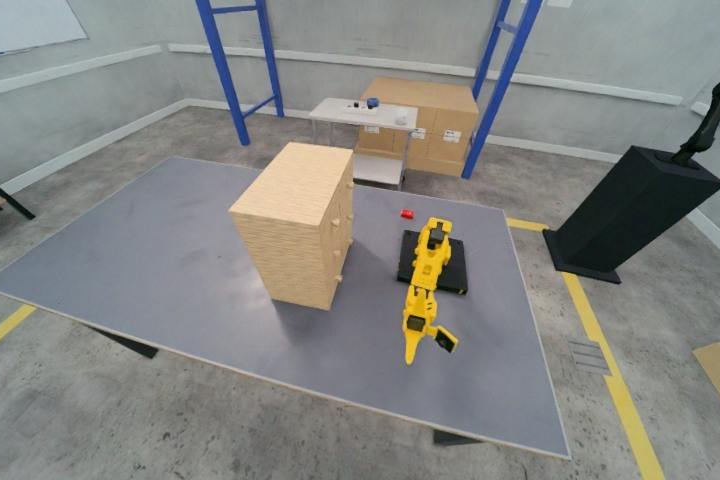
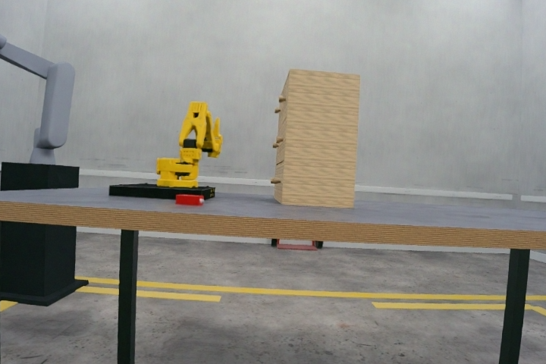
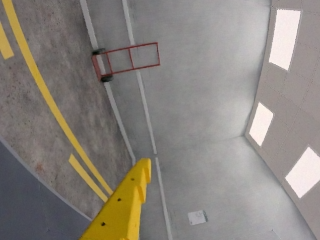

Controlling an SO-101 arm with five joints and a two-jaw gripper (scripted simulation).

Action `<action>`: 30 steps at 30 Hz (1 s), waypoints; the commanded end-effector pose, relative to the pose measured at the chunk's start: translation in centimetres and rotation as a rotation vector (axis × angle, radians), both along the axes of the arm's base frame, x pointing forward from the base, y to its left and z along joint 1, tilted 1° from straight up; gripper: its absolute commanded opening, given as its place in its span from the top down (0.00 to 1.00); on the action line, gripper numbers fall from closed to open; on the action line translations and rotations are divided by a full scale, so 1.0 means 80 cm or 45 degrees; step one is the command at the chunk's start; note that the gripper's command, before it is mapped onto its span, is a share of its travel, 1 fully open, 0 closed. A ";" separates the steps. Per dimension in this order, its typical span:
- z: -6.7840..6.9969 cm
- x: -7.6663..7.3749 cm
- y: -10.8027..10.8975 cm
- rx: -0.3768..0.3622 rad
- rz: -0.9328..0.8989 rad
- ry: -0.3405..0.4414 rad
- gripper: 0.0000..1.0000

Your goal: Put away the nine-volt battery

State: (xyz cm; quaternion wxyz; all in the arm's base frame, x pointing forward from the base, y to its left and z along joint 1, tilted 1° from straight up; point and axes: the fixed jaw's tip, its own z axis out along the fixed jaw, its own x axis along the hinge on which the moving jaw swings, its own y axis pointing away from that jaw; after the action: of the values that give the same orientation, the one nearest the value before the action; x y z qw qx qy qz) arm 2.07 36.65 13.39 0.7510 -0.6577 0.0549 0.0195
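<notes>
A small red block-shaped nine-volt battery (image 1: 407, 213) lies near the bench's far edge. The yellow arm's claw (image 1: 426, 348) hangs shut, holding nothing. All wooden cabinet (image 1: 293, 220) drawers are shut; opening one probably comes next.

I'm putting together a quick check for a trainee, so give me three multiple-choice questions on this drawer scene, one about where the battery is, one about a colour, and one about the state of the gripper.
1. Where does the nine-volt battery lie?
A. On top of the drawer cabinet
B. On the table beside the arm's black base plate
C. Between the gripper's fingers

2. What colour is the battery?
A. Red
B. Blue
C. Green

3. How does the gripper stand?
A. Shut on the battery
B. Shut and holding nothing
C. Shut on a drawer knob

Answers:
1. B: the top view shows it on the grey table, just past the base plate, apart from the wooden drawer cabinet.
2. A: it is red in both the top and exterior views.
3. B: the jaws are shut in mid-air, away from battery and knobs.
</notes>
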 end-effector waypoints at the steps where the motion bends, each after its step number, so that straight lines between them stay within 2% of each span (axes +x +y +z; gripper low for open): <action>1: 0.003 0.000 0.000 0.007 0.000 0.001 0.00; 24: 0.003 0.000 0.000 0.007 0.000 0.001 0.00; 25: 0.003 0.008 -0.001 -0.012 -0.019 0.027 0.50; 30: 0.005 0.045 -0.010 -0.099 -0.119 0.159 0.50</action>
State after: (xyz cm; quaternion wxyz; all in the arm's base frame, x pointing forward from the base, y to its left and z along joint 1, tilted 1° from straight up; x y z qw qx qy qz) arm 3.80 36.39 13.37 0.7353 -0.6709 0.0932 0.0232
